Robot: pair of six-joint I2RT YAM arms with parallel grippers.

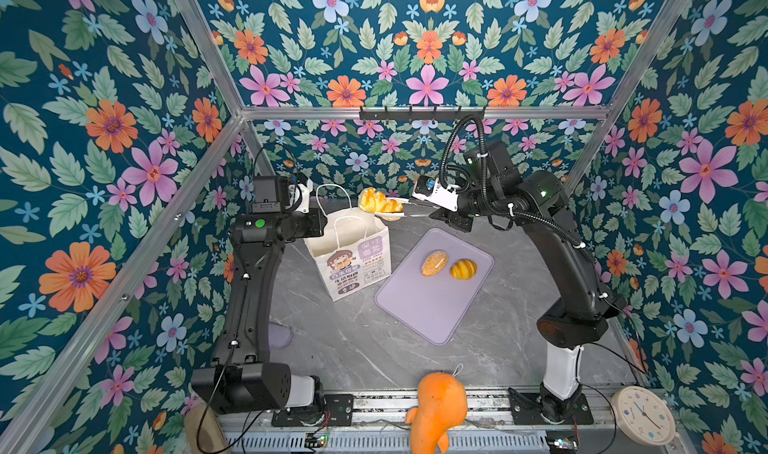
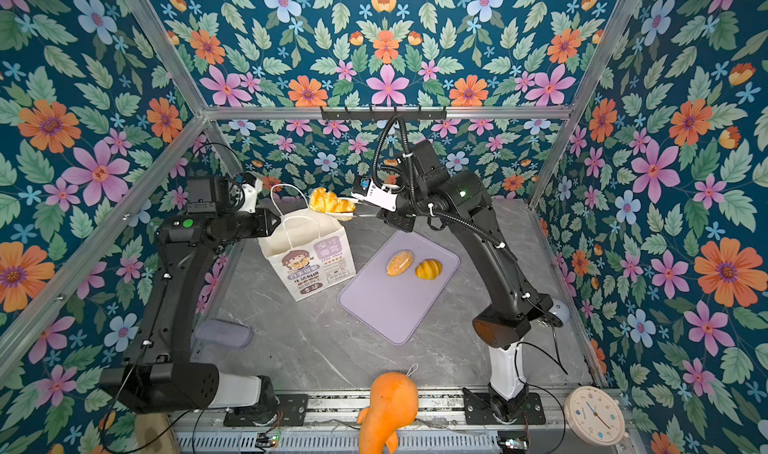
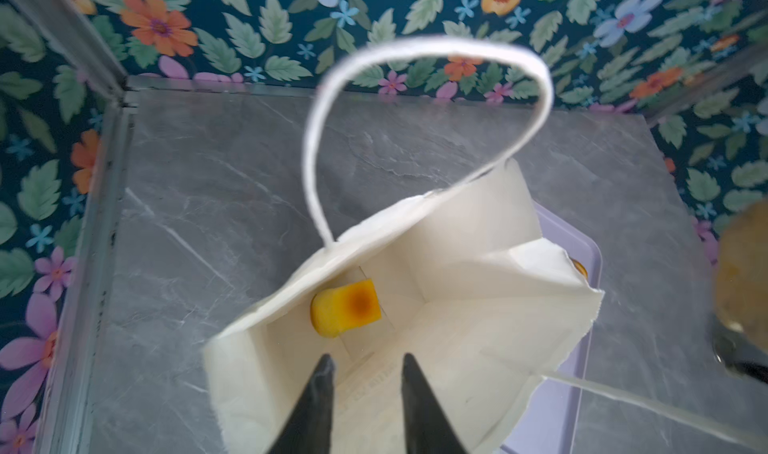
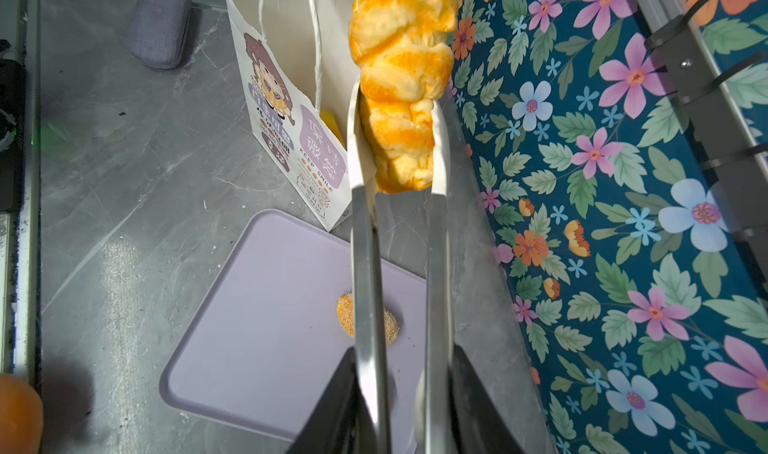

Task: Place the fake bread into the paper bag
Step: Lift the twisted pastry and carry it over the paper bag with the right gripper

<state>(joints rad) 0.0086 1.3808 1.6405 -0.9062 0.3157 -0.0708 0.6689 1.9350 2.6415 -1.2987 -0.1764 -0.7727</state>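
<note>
Right tool (image 4: 403,356) clamps tongs (image 4: 365,264); twisted roll (image 4: 401,77) at tong tips

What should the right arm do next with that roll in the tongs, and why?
Probably shift the twisted roll over the paper bag's open mouth before loosening the tongs: it hangs by the far rim, not yet centred, and the left gripper, jaws apart, sits over the mouth.
</note>
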